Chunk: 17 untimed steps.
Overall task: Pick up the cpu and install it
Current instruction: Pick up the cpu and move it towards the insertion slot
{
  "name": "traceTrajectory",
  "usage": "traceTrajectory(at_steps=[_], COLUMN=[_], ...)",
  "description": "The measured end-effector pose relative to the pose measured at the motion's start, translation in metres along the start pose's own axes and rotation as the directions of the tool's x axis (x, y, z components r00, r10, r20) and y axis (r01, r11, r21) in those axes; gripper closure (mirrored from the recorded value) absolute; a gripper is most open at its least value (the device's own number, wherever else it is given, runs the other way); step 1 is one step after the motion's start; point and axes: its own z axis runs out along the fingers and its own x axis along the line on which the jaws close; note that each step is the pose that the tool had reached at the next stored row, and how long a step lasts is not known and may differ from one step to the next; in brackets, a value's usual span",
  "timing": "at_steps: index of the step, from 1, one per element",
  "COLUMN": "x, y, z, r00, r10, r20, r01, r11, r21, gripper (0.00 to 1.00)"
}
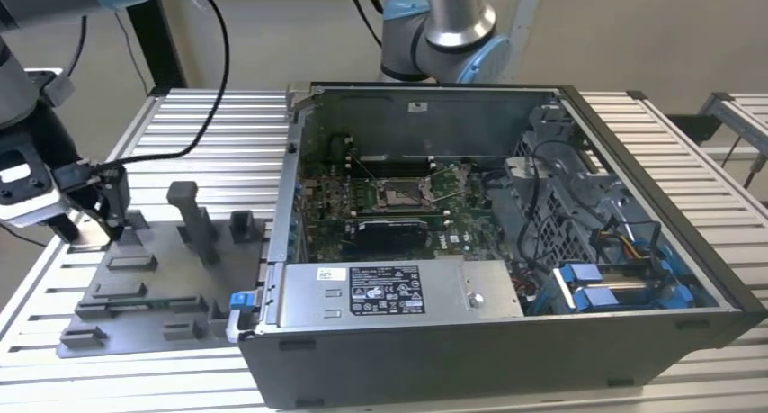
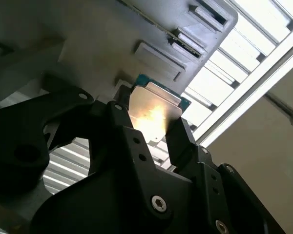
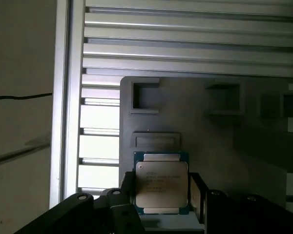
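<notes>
— First entry?
— One gripper (image 1: 96, 228), black, at the exterior view's left. It was low over a grey fixture tray (image 1: 144, 296) on the slatted metal table (image 1: 216, 125).

— And its fingers?
— Two black fingers (image 3: 128, 187), pressed against opposite edges of the cpu (image 3: 161, 183). I logged them as clenched on it.

— Describe the cpu.
— Small flat square chip, with a pale metal top and a green border. In the second wrist view (image 2: 154, 114) its top caught a bright glare. It sat between the fingers, over the tray's corner and next to a raised rectangular block. It had cleared the tray.

— What else was in the room?
— One open computer case (image 1: 480, 350) on the same table, beside the tray toward the exterior view's right. Its socket (image 1: 400, 194) was at the middle of the board, well away from the gripper. There was a silver box with a white label (image 1: 397, 291) along the case's near wall, and a second arm's base (image 1: 438, 35) behind the case.
</notes>
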Motion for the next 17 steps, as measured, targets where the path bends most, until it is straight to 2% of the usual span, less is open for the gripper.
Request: traceTrajectory(at_steps=[6,17], x=[-0.0004,-0.0013], y=[0.0012,0.0037], z=[-0.0237,-0.0734], r00=[1.0,1.0], r10=[0.0,0.0], r20=[-0.0002,-0.0001], r01=[0.0,0.0], r11=[1.0,1.0], r21=[0.0029,0.003], gripper=[1.0,1.0])
